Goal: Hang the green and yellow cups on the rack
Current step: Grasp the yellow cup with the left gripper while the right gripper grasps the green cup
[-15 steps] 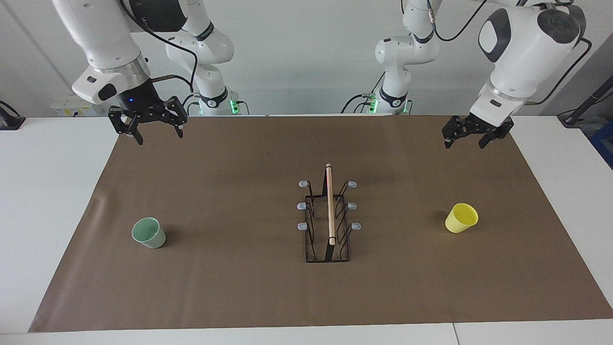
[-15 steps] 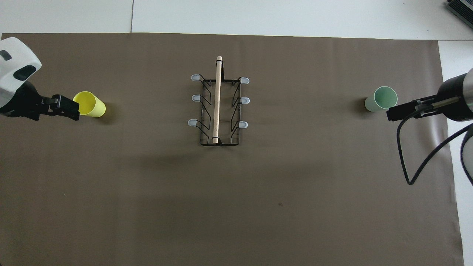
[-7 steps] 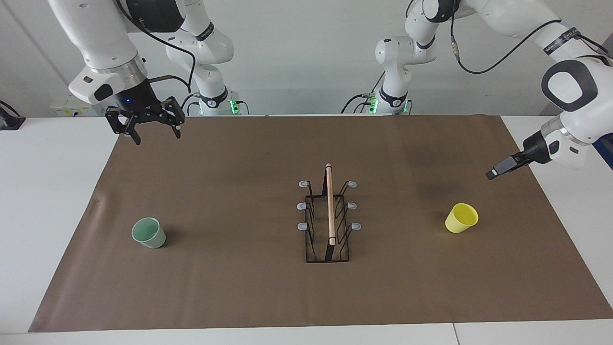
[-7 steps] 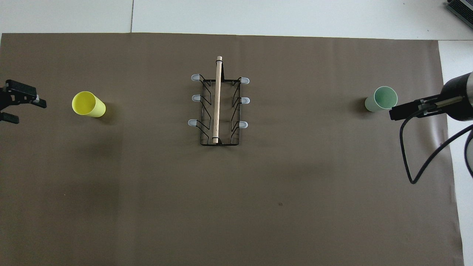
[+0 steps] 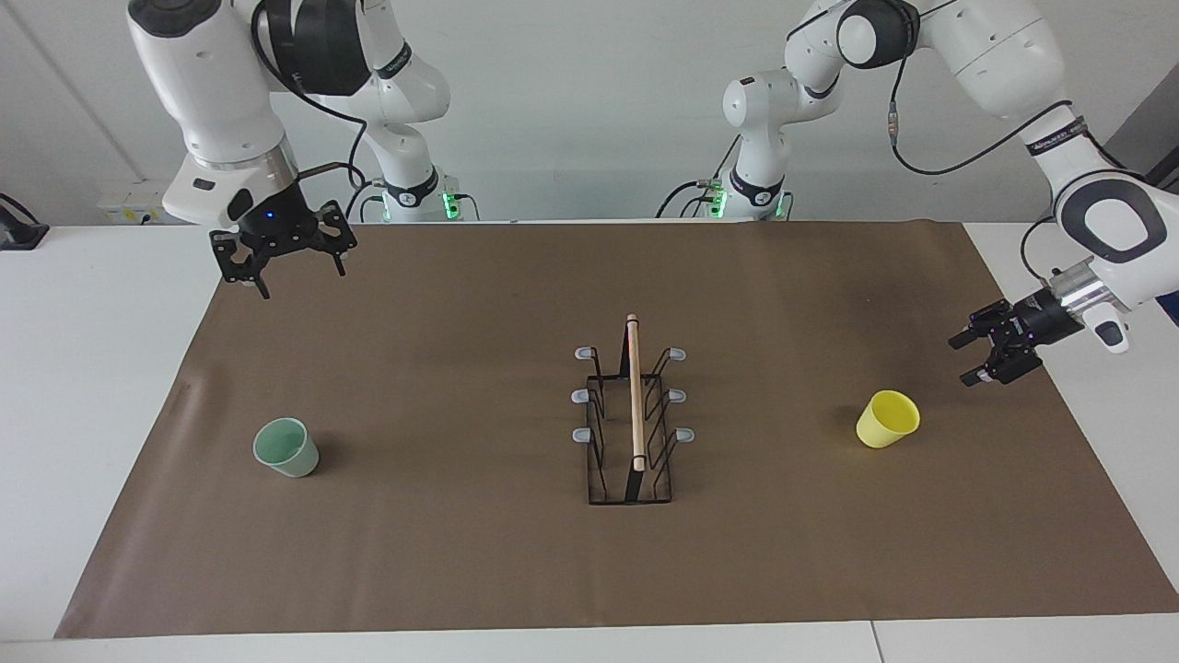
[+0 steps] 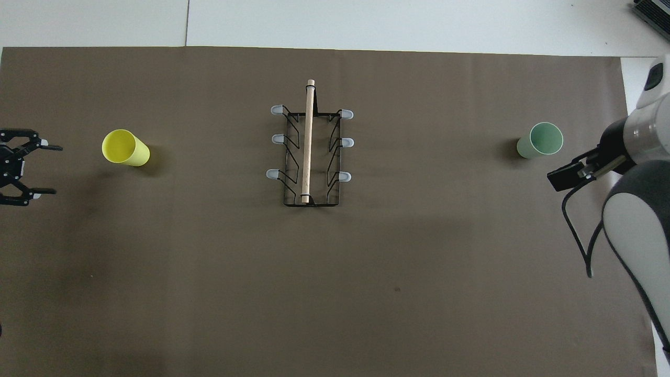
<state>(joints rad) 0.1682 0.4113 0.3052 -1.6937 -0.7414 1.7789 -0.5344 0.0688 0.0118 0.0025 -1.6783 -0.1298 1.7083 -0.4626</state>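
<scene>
The yellow cup [image 5: 889, 419] [image 6: 125, 148] stands mouth up on the brown mat toward the left arm's end. My left gripper [image 5: 964, 361] [image 6: 55, 170] hovers low beside it, open, its fingers turned toward the cup with a gap between them. Toward the right arm's end stands the pale green cup [image 5: 286, 447] [image 6: 540, 140], also mouth up. My right gripper [image 5: 281, 262] [image 6: 558, 178] hangs open and high over the mat's right end, holding nothing. The black wire rack [image 5: 634, 414] [image 6: 309, 152] with its wooden rod stands mid-mat, all prongs bare.
The brown mat [image 5: 461, 552] covers most of the white table [image 5: 92, 368]. A black cable [image 6: 576, 230] loops down from the right arm.
My left gripper has swung down from high over the mat's left end and now sits low beside the yellow cup. The right gripper has dropped slightly. Cups and rack have not moved.
</scene>
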